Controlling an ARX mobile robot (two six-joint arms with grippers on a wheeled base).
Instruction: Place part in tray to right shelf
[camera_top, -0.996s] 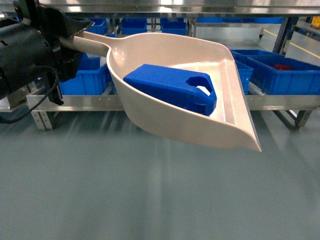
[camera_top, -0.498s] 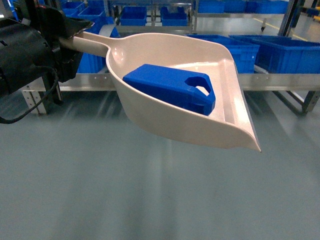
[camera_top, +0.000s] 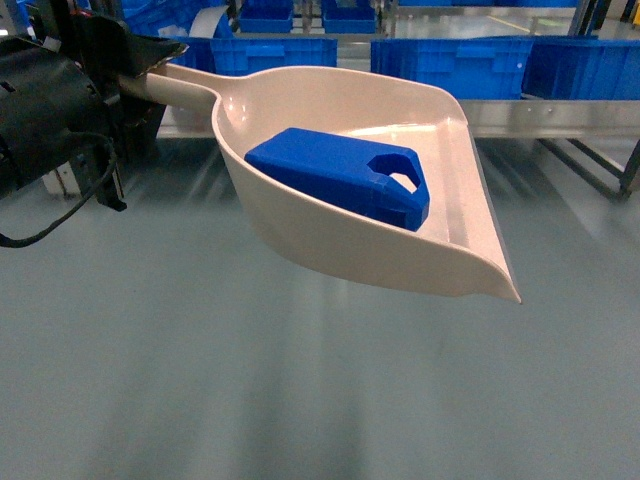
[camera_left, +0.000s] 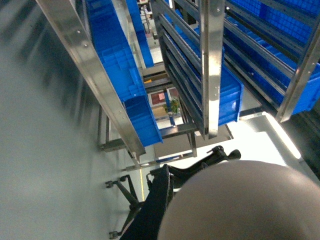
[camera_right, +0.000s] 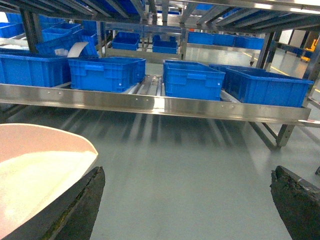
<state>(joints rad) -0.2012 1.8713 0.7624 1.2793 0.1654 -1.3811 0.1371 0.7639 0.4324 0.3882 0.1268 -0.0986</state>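
- Now, from the head view, the left end effector is clamped on the handle of a beige scoop that serves as the tray, holding it out over the grey floor.
- The part lies on its side inside the scoop, resting against the back wall, its handle cut-out toward the open lip.
- Compared with a second ago, the right shelf and its blue crates have slid up toward the top of this view and look a little nearer, while the scoop and part sit the same in the frame; I judge the base is moving, streaking the floor, and the load rides steadily.
- From the left wrist view, the rounded beige scoop body fills the lower corner, with steel rails and crates beyond it at a steep tilt.
- From the right wrist view, the right end effector is spread wide and holds nothing; the scoop's lip shows at the left, and the shelf rail runs across with crates behind it.
- Delivery is not yet done: the part is carried in the scoop, well apart from the shelf.
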